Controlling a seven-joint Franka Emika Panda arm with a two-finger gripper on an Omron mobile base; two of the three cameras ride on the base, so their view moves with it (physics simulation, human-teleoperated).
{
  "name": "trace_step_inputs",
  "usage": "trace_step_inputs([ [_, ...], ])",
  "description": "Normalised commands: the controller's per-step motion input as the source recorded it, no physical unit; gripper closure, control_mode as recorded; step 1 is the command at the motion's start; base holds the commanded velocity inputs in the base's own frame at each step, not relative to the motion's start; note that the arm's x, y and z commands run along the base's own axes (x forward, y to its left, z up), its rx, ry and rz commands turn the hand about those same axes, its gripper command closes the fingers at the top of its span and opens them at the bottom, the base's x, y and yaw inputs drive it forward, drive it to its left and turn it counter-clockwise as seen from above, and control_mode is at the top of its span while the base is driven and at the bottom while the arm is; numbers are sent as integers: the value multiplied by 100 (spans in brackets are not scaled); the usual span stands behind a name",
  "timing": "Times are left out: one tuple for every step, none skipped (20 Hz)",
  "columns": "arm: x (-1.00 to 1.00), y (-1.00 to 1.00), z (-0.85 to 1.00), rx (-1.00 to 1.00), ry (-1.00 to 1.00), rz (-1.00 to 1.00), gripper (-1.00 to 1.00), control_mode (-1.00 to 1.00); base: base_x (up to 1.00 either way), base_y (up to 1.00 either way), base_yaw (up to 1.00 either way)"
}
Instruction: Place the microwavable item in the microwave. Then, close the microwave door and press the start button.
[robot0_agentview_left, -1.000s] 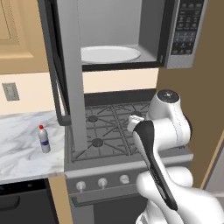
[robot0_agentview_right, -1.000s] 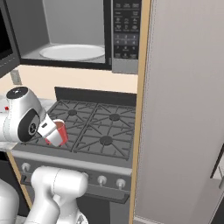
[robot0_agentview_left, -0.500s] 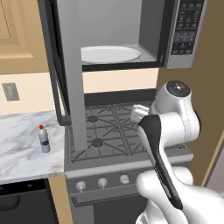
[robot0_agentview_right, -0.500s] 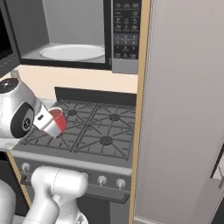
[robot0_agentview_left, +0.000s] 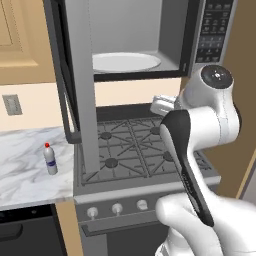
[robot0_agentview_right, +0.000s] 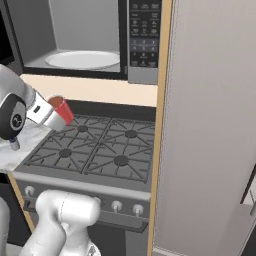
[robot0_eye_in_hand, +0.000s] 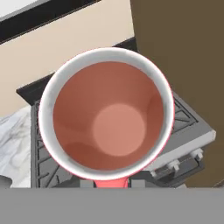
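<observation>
The red cup (robot0_agentview_right: 61, 110) is held in the claw (robot0_agentview_right: 52, 114) above the left side of the stove (robot0_agentview_right: 95, 150), tipped so its mouth points up and toward the back wall; the hand view looks straight into its open mouth (robot0_eye_in_hand: 107, 114), with the pale rim filling the middle of that picture. The claw is clenched on the cup's handle, though the finger tips themselves are hidden behind it.

Over the last second the cup has risen: a second ago it sat low over the front-left burner, half a second ago it was higher, and now it is higher again and nearer the beige wall strip below the microwave (robot0_agentview_right: 90, 40). The arm's wrist (robot0_agentview_left: 215, 85) has climbed with it in the left base view.

That puts the cup just under the open cavity, but not yet level with the turntable plate (robot0_agentview_left: 125, 62). The microwave door (robot0_agentview_left: 75, 80) stands swung wide to the left, so the way in is open. I judge the lift is mostly done; the cup must next clear the cavity's lower lip and go forward, and the tilt should be righted before it is set down.

The small bottle (robot0_agentview_left: 49, 159) stands untouched on the marble worktop (robot0_agentview_left: 25, 170), near its right edge beside the stove.
</observation>
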Motion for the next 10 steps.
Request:
trace_step_inputs([
  [20,0,59,-7,-11,2,100,-100,0,0,0],
  [24,0,45,-5,-9,3,100,-100,0,0,0],
  [23,0,34,-4,-11,3,100,-100,0,0,0],
  [19,0,22,-4,-13,3,100,-100,0,0,0],
  [29,0,17,-3,-11,3,100,-100,0,0,0],
  [34,0,6,0,-12,8,100,-100,0,0,0],
  [38,0,0,0,-11,11,100,-100,0,0,0],
  [49,0,0,0,-7,13,100,-100,0,0,0],
  [51,0,0,0,-8,14,100,-100,0,0,0],
  [51,0,0,0,-9,15,100,-100,0,0,0],
])
